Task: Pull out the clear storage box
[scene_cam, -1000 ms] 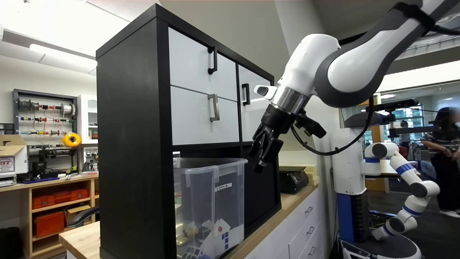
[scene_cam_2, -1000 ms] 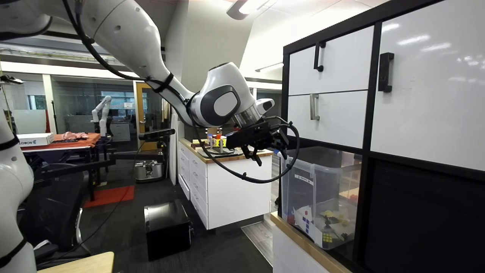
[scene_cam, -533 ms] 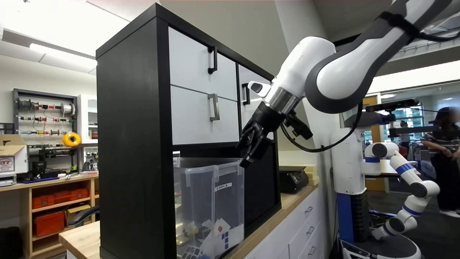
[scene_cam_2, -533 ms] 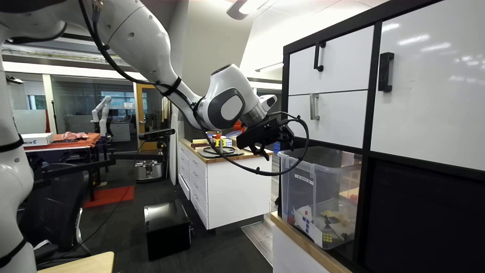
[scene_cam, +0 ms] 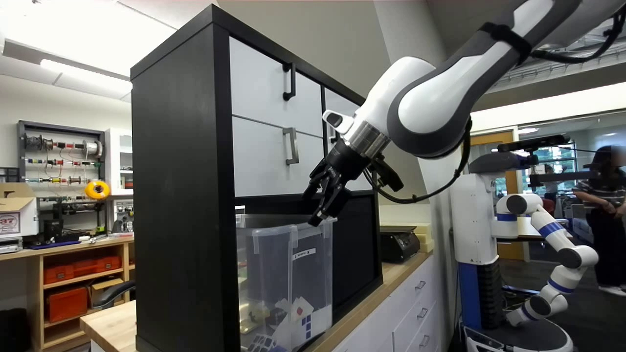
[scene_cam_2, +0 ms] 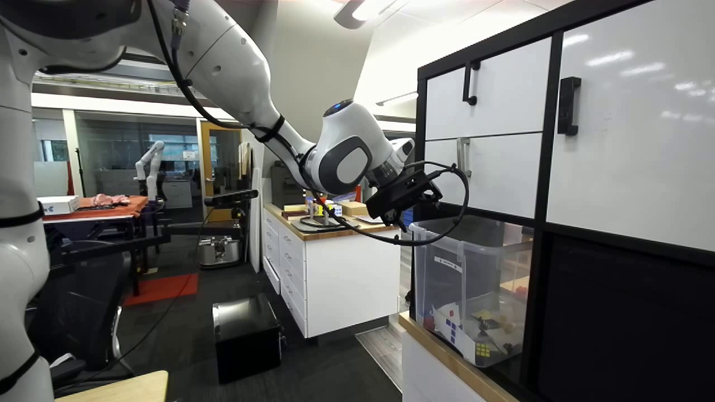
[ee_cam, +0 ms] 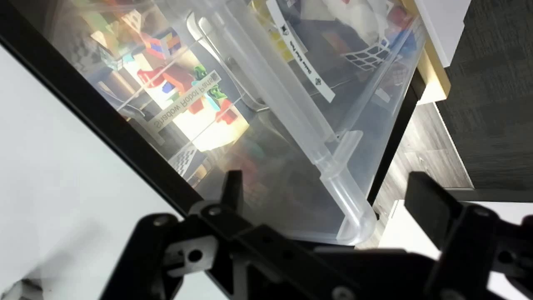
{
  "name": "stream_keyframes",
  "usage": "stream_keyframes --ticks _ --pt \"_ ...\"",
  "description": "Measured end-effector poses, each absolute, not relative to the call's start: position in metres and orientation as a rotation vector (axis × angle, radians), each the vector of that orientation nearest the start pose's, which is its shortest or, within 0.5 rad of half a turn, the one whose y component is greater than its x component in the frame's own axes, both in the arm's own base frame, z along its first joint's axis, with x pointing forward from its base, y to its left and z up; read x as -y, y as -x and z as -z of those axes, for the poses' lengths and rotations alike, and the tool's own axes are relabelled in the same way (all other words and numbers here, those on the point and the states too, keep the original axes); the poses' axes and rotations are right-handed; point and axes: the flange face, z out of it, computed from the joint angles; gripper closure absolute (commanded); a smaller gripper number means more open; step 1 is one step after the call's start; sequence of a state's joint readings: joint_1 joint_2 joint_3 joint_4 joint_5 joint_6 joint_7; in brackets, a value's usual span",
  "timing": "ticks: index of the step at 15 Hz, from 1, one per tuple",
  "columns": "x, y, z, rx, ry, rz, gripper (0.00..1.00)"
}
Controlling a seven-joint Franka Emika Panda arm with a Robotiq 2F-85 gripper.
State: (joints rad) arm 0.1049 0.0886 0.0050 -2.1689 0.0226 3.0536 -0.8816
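Beyond the jaws stands the black cabinet (scene_cam: 173, 171); its white drawer fronts (scene_cam: 264, 159), above them, sit flush with the frame and need no attention under this task. Rearward of the jaws, the robot arm (scene_cam: 430, 107) is extended toward the cabinet's face.

Just ahead of and below the jaws is the clear storage box (scene_cam: 313, 278), housed in the cabinet under those fronts. Its labelled end projects past the frame, the remainder lying within. Finding: partly out as it stands, not free; whether that counts as work done cannot be told from what is shown.

The gripper (ee_cam: 327, 183) carries no load. In the wrist view the jaws are released, fingers (ee_cam: 431, 208) well apart. Judged nearly met: alignment with the box. Judged outstanding: the grasp itself and all of the remaining pull.

Ahead of the jaws runs the box's near rim (ee_cam: 293, 108), one corner showing between the fingers in that view. No contact is evident; the gap in depth cannot be established, so a finger could land on top of the rim rather than beside it.

Below the jaws and under that rim, a white label (ee_cam: 301, 52) is fixed to the box's end. Well below the jaws, inside the box, lies a small cube with yellow squares (scene_cam_2: 482, 350); such loose contents will presumably ride along with the pull.
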Motion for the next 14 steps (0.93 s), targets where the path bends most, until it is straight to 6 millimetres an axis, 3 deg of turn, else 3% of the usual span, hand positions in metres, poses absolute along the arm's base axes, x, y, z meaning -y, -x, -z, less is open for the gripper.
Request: stream_keyframes --ticks 5,14 --pt "-0.064 -0.611 -0.439 1.547 2.779 1.243 0.0" --pt "-0.046 -0.627 -0.412 1.582 2.785 1.18 0.0"
